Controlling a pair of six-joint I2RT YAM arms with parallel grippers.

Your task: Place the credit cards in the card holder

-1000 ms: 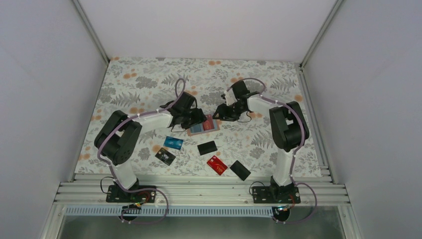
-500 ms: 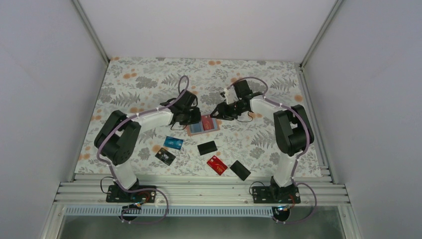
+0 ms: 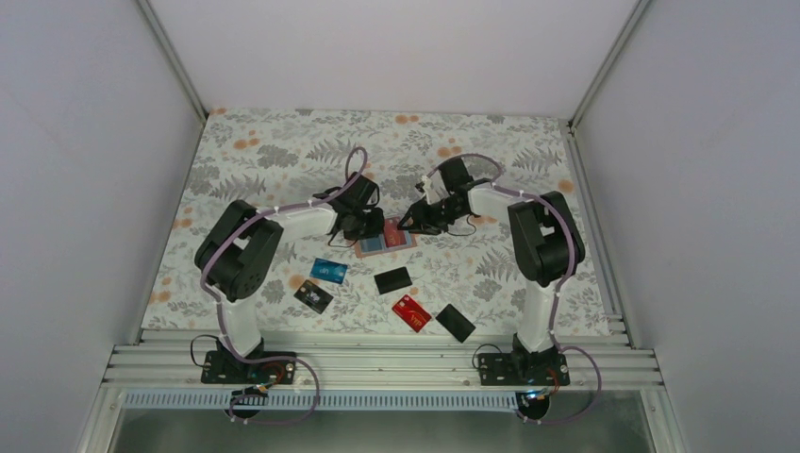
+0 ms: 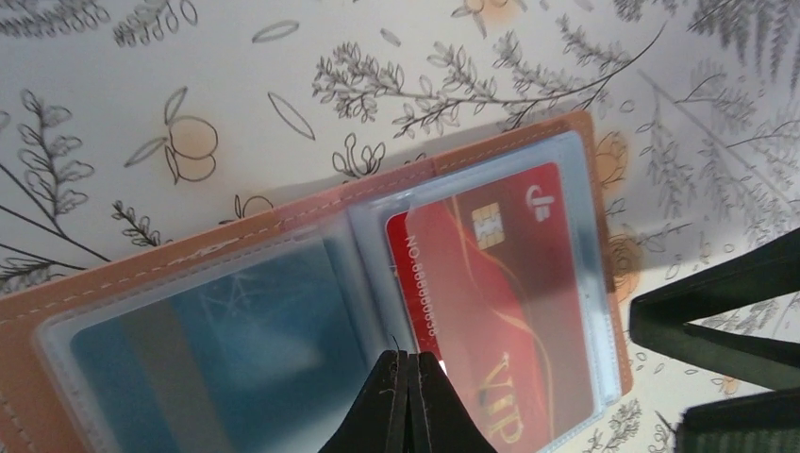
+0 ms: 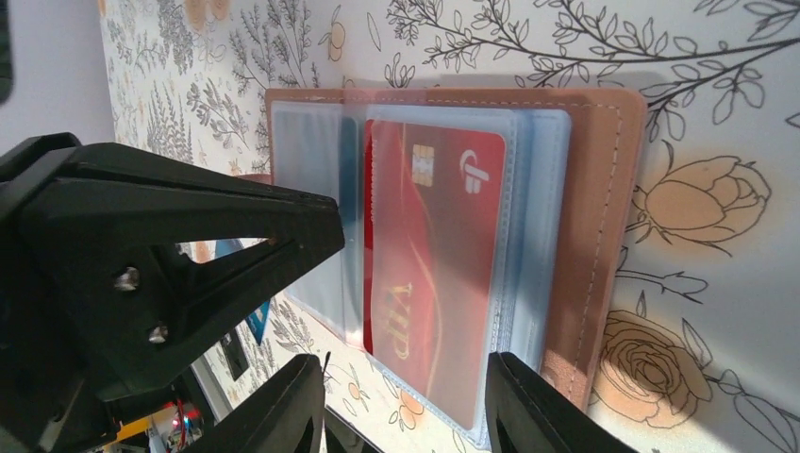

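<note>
The card holder (image 3: 385,238) lies open on the floral cloth, tan leather (image 4: 189,255) with clear sleeves. A red VIP credit card (image 4: 491,302) sits in its right sleeve and a blue one (image 4: 217,349) in the left sleeve. My left gripper (image 4: 408,357) is shut, its tips over the fold between the two sleeves, with nothing seen between them. My right gripper (image 5: 408,396) is open, its fingers either side of the red card's sleeve (image 5: 434,255) at the holder's edge. Both grippers (image 3: 368,226) (image 3: 408,225) meet over the holder.
Loose cards lie nearer the arm bases: a blue one (image 3: 328,271), a black one (image 3: 312,296), another black one (image 3: 392,279), a red one (image 3: 411,312) and a black one (image 3: 455,322). White walls enclose the table on three sides.
My left gripper has gone from open to shut and shifted slightly right over the holder. The right gripper has narrowed a little and stayed at the holder's right edge.
</note>
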